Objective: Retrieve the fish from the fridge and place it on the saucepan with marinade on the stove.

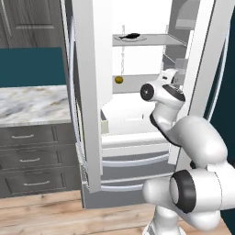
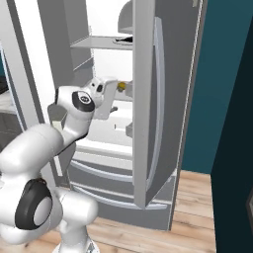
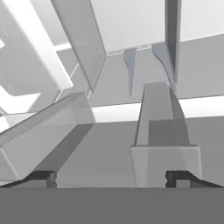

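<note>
The fridge stands with both doors open. The fish lies on an upper shelf, half cut off by the door in the right base view. The hand, fingers spread wide and holding nothing, reaches in lower down, largely hidden behind the arm.

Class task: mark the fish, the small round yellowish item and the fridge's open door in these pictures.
fish (image 1: 131, 35), left base view, middle of its dark body.
small round yellowish item (image 1: 119, 80), left base view, its centre.
fridge door (image 2: 168, 113), right base view, outer grey face.
</note>
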